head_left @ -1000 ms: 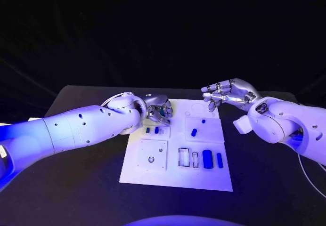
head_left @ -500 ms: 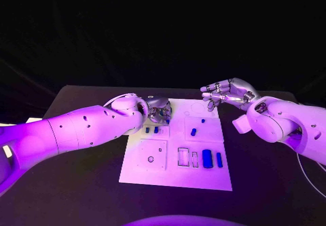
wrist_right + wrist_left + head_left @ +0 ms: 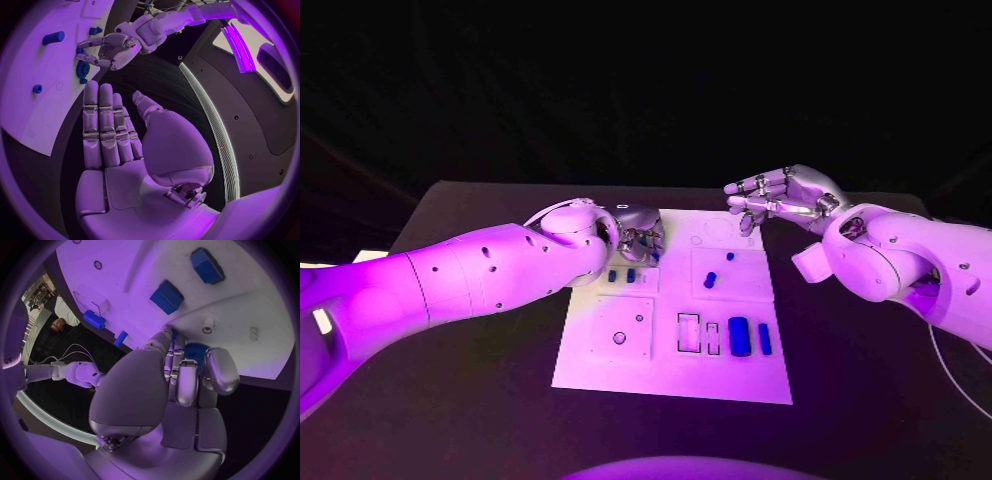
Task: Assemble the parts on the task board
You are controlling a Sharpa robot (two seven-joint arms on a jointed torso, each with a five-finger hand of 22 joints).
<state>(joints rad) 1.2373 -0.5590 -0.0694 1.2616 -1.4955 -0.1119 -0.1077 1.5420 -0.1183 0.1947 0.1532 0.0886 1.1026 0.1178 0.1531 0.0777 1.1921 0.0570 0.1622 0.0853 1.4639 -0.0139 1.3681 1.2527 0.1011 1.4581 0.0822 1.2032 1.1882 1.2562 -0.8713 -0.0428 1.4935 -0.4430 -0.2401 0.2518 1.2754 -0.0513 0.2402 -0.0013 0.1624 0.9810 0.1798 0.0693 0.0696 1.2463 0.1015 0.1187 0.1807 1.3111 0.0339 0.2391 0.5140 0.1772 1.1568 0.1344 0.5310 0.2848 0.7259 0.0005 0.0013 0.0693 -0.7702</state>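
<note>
Left hand (image 3: 638, 236) curls its fingers around a blue part (image 3: 195, 351) on the task board (image 3: 678, 375); right hand (image 3: 783, 197) hovers open, holding nothing.

From the head camera, the left hand (image 3: 635, 236) covers the far left corner of the task board (image 3: 733, 375), and whatever lies under its fingers there is hidden. At the left wrist, a blue part (image 3: 195, 351) sits among the curled fingers (image 3: 186, 385); most of it is screened by them, so its shape cannot be told, nor whether it is gripped or only touched. The small blue parts (image 3: 620, 275) just near that hand are too small overhead to make out. The right hand (image 3: 783, 197) hides the table's far edge behind it.
</note>
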